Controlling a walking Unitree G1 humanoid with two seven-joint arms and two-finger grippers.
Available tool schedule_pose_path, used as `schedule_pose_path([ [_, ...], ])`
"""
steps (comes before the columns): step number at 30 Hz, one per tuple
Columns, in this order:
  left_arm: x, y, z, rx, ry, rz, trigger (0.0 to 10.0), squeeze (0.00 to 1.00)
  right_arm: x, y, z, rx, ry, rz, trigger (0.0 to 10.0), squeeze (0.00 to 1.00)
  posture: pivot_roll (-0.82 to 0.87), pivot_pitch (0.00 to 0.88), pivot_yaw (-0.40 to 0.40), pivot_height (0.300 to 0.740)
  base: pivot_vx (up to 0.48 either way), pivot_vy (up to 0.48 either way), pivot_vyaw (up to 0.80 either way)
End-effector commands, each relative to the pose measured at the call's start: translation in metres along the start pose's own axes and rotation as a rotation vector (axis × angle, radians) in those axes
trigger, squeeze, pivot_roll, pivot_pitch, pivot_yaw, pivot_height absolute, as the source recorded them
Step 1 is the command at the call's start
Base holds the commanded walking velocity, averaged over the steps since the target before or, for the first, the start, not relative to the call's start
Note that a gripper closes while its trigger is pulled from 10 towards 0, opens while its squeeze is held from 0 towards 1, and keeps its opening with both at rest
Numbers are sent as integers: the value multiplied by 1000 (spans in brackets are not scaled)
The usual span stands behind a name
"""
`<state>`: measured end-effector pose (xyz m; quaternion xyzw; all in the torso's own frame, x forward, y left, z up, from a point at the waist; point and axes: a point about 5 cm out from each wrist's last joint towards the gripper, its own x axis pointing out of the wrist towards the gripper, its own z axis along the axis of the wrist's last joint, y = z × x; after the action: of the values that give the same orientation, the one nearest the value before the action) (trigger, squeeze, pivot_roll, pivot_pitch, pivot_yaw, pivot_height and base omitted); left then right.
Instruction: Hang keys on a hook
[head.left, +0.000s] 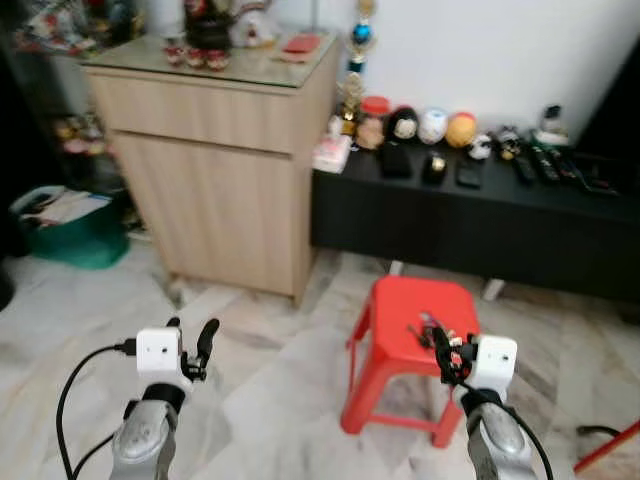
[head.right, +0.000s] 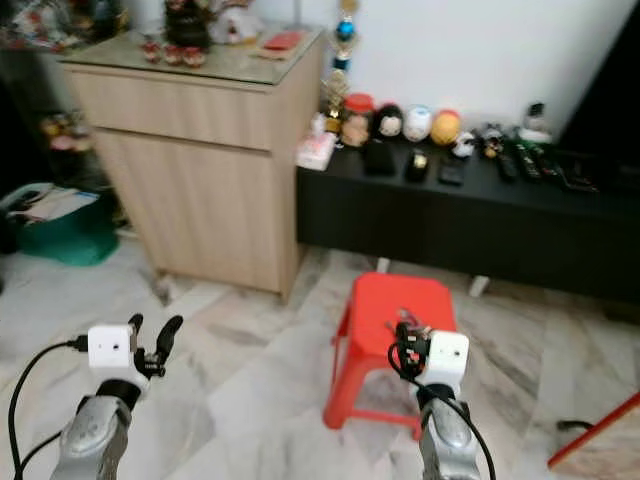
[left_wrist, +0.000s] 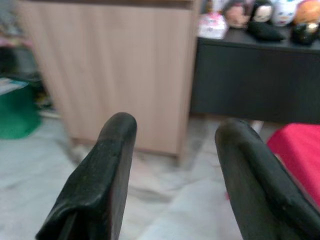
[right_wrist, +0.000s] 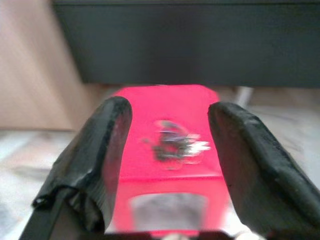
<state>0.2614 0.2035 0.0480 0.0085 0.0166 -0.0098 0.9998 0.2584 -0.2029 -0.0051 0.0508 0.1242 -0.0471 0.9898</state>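
One bunch of keys (right_wrist: 172, 140) is seen lying on the top of a red plastic stool (head.left: 400, 310), toward the side nearer the robot. The right gripper (right_wrist: 170, 145) is held just short of the stool, raised well above the seat, its two black fingers spread apart with nothing between them and the keys framed in the gap in the right wrist view. The left gripper (head.left: 192, 345) is held out over the bare marble floor (head.left: 270, 390), well apart from the stool, and its fingers are likewise parted and empty. Behind the stool a low black bench (head.left: 520, 215) is set against the white wall, with small round figurines (head.left: 432, 126) and remote controls (head.left: 545, 165) lined up on it. A light wooden cabinet (head.left: 220, 170) is placed to the left of the bench, with small ornaments on its glass top. A green bin (head.left: 75, 235) is seen on the floor further left.
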Motion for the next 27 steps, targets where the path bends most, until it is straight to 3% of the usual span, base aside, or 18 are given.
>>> schedule_pose_path([
  [1,0,6,2,13,-3,15,10000,0,6,4,8,8,-25,10,10000,0,55,0,-71,715,364,0,0],
  [27,-1,9,2,11,1,31,10000,0,8,3,10,23,-30,-10,10000,0,41,0,-69,715,366,0,0],
])
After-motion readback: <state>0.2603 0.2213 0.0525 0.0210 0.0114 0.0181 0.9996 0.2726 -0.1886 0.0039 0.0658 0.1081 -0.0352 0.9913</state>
